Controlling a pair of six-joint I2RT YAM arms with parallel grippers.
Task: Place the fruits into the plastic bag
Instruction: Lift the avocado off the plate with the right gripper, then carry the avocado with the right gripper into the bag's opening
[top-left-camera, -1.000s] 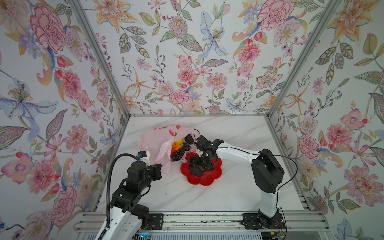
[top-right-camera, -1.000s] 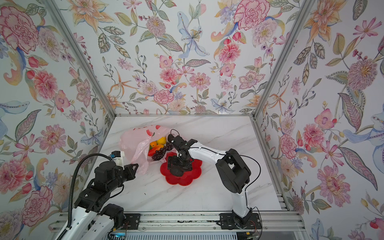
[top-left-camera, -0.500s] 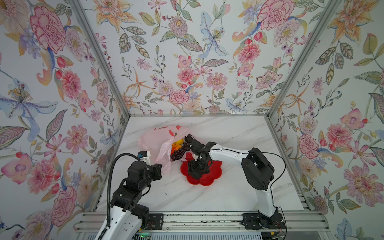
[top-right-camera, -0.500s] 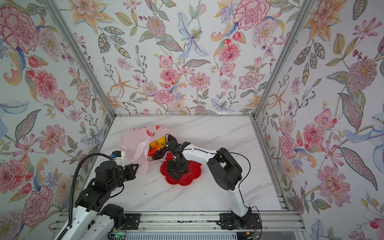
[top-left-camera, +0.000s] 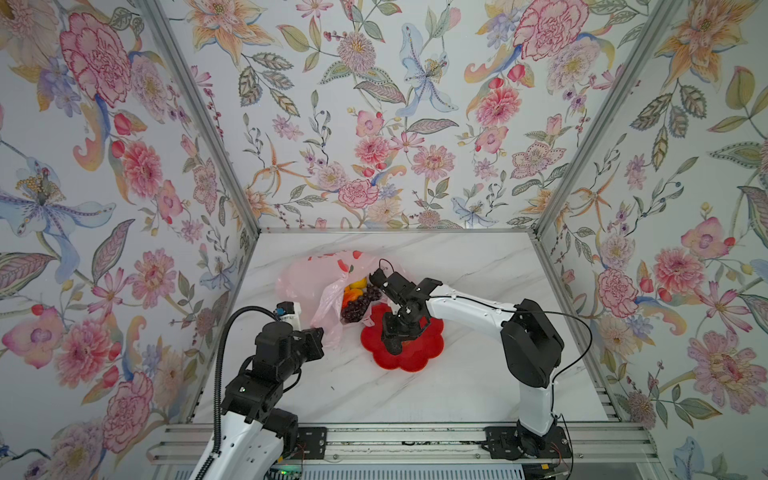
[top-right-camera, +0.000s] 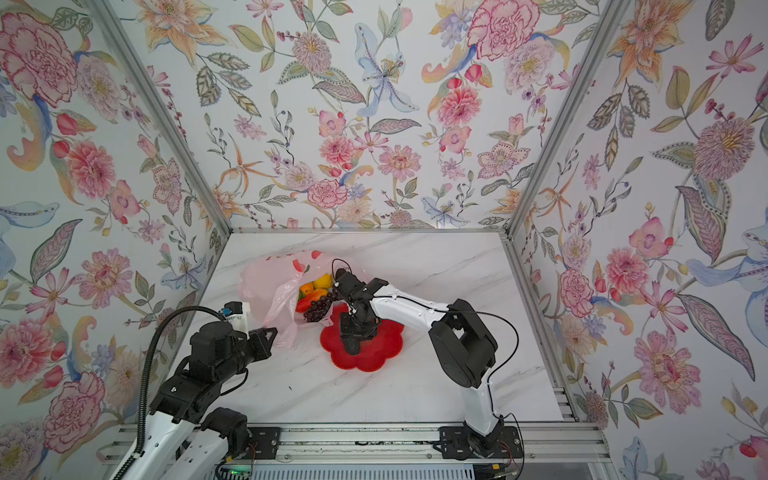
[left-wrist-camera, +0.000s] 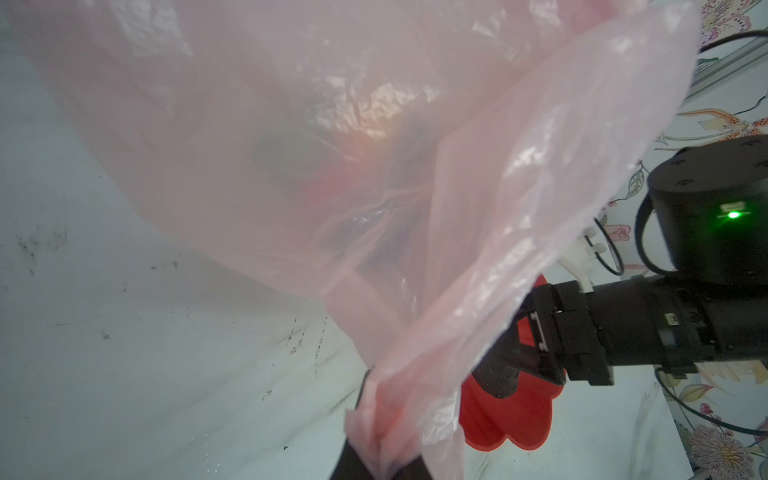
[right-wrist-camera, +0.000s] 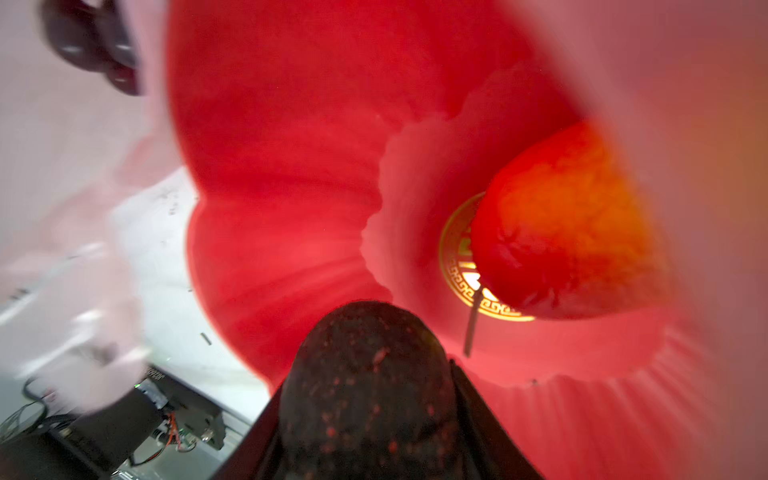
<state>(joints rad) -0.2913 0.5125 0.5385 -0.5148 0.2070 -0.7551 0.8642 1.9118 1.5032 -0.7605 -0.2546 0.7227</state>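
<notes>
Bright even light; rt wrist view blurry w/ soft edges.

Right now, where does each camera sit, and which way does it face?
Both top views: high in front, looking down at table, left arm, right arm.
Left wrist: behind left claw pinching the plastic bag.
Right wrist: behind right claw gripping an avocado, facing the plate.
Shared: both wrist views show plate and avocado.

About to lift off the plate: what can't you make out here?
- Fruits deep in the bag: left wrist view, blurred by pink film.
- Whether the right gripper clamps the avocado: right wrist view, edge cuts contact; top views, its body covers.
- Mango: top views, arm hides it.
</notes>
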